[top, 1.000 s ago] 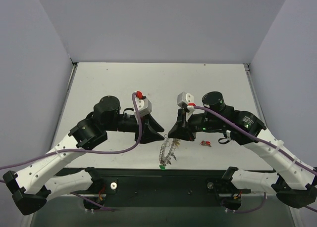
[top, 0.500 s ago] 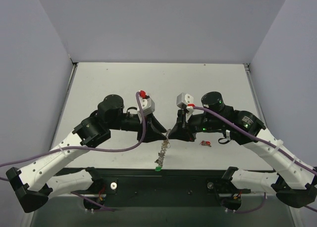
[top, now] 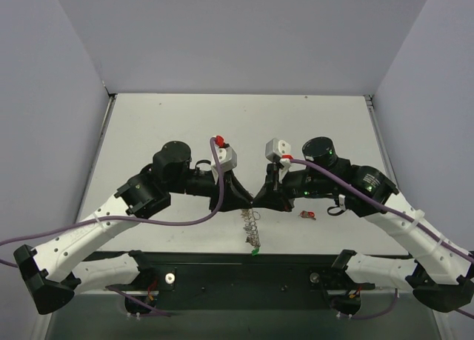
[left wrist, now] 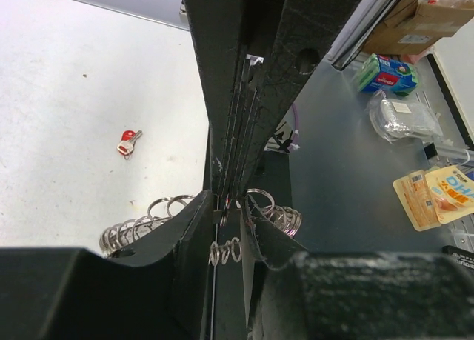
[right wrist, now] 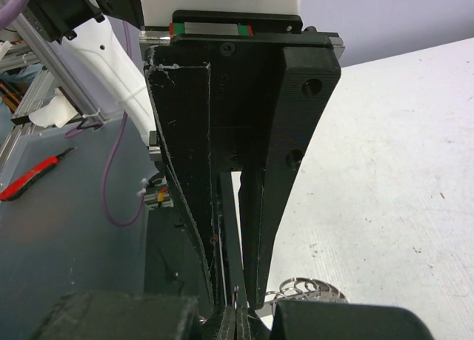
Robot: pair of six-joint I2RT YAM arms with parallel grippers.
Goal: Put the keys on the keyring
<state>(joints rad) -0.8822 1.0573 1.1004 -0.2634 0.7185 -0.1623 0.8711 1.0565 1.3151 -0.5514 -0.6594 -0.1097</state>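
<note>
The keyring [top: 250, 223], a silvery ring frilly with small loops, hangs below my two gripper tips, which meet over the table's near middle. A green key [top: 254, 250] dangles at its lower end. My right gripper [top: 258, 201] is shut on the ring's rim; its closed tips [right wrist: 235, 321] pinch thin metal, with loops [right wrist: 300, 288] beside them. My left gripper [top: 247, 200] faces it. Its jaws [left wrist: 224, 232] stand slightly apart around the right gripper's tips, with ring loops [left wrist: 141, 221] on both sides. A red key [top: 306, 215] lies on the table to the right, also in the left wrist view [left wrist: 128, 141].
The black base rail [top: 244, 270] runs along the near table edge just below the hanging ring. Grey walls enclose the table on three sides. Beyond the table are a green box [left wrist: 389, 72] and a red-handled tool [right wrist: 33, 177].
My left gripper has moved right until its tips meet the right gripper's. The hanging keyring has swung, and its green key has shifted slightly right. The right arm has stayed still.
</note>
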